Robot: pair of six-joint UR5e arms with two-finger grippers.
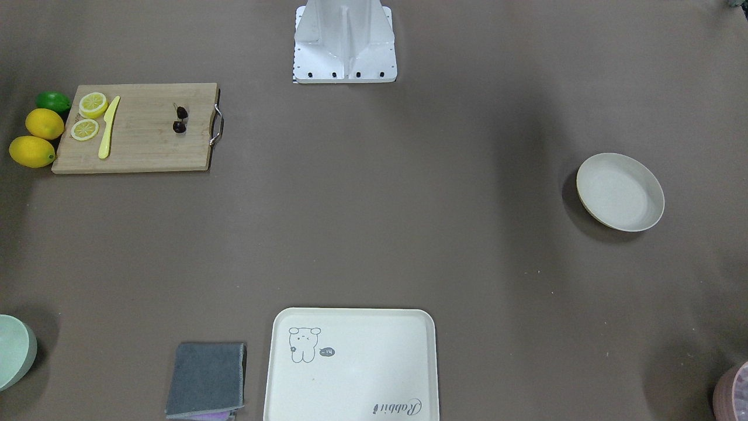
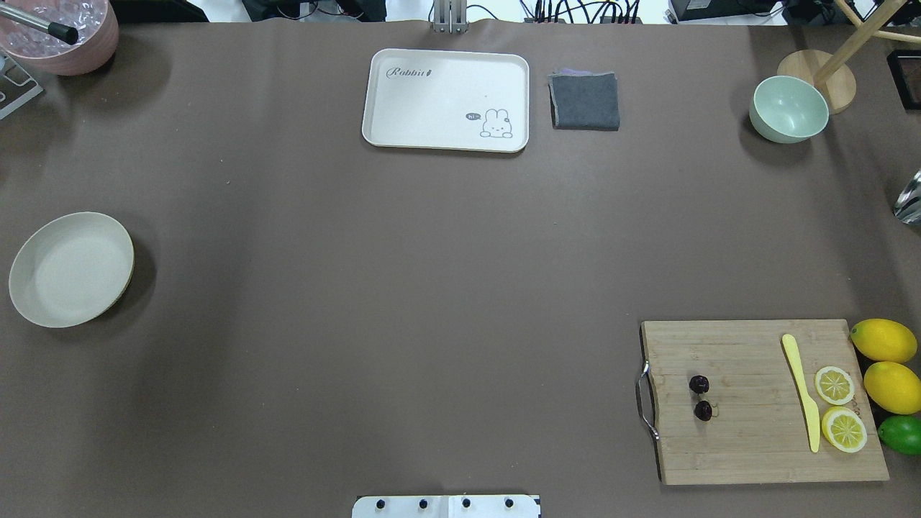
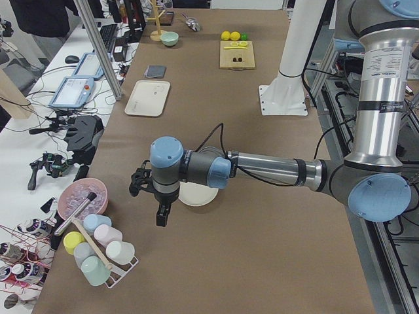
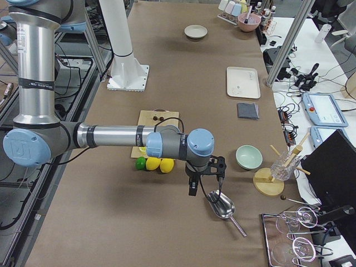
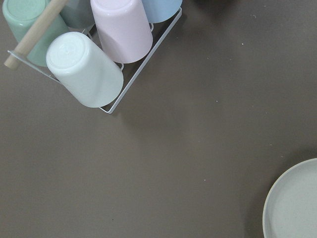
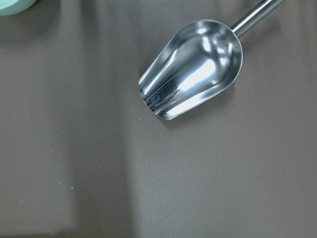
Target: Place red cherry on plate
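The red cherry [image 2: 699, 397], a dark maroon pair, lies on the wooden cutting board [image 2: 748, 439] at the table's right in the overhead view, near the board's metal handle. It also shows as the cherry [image 1: 180, 120] in the front-facing view. The cream-white plate [image 2: 70, 269] sits empty at the far left, and its rim [image 5: 297, 203] shows in the left wrist view. My left gripper [image 3: 152, 196] hangs above the table beside the plate, toward the cup rack. My right gripper [image 4: 203, 175] hovers beyond the lemons, over a metal scoop. I cannot tell whether either gripper is open or shut.
On the board lie two lemon slices [image 2: 835, 385] and a yellow knife [image 2: 802, 401]; two lemons [image 2: 883, 340] and a lime [image 2: 901, 434] sit beside it. A rabbit tray [image 2: 446, 99], grey cloth [image 2: 584, 101] and green bowl [image 2: 788, 109] line the far edge. Cup rack [image 5: 99, 54] and scoop [image 6: 193, 67] sit near the grippers.
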